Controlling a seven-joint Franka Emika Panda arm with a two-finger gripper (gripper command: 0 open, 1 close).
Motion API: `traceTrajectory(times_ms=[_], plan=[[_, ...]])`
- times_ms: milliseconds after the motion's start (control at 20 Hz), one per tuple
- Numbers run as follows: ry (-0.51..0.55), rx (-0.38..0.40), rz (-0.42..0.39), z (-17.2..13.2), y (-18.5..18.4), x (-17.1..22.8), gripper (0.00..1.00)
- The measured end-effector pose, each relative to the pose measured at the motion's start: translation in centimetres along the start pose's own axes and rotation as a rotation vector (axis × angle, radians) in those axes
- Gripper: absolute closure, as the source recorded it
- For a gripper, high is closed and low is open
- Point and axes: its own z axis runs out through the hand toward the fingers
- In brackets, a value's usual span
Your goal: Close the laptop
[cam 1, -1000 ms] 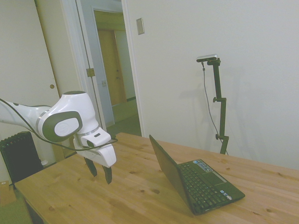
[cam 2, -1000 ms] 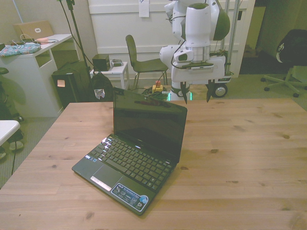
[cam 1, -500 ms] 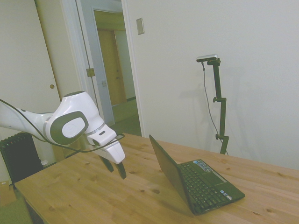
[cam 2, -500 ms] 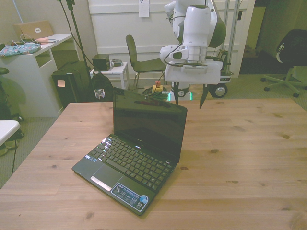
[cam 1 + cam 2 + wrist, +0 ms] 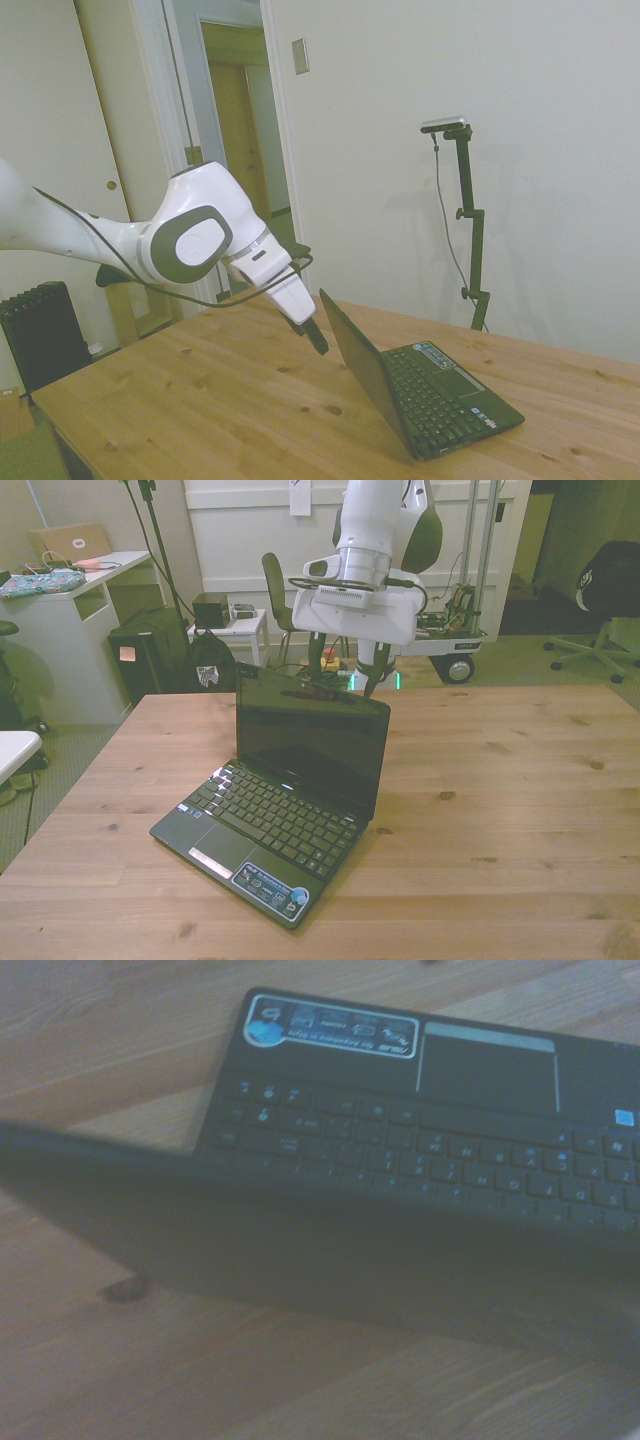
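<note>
One laptop (image 5: 285,800) is sitting open on the bench (image 5: 500,810), toward the front view's left of the middle, with its base nearer the camera-side edge and its lid standing a little past upright, leaning away from the keys. A pale sticker (image 5: 270,884) is showing on the palm rest, and the wrist view is looking over the lid's top edge onto the keyboard (image 5: 420,1150).

The tool (image 5: 347,675) is hanging just behind the lid's top edge, tilted toward it; in the side view its dark tips (image 5: 316,338) are lying close to the lid's back, though I cannot tell whether they are touching. The fingers are standing apart at their full width and holding nothing.

The approach is looking nearly done, and the closing push is not yet begun. Next, the tool is probably needing to press against the upper back of the lid and sweep forward and down over the keys, following the hinge's arc so the base is not sliding across the bench.
</note>
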Motion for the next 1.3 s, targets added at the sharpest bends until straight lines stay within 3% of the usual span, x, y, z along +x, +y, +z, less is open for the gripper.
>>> traceTrajectory(times_ms=[400, 1300], plan=[[0.035, 0.005, 0.119, 0.5, -0.5, 0.6, 1.00], [0.053, 0.013, 0.168, -0.1, 0.3, 2.9, 1.00]])
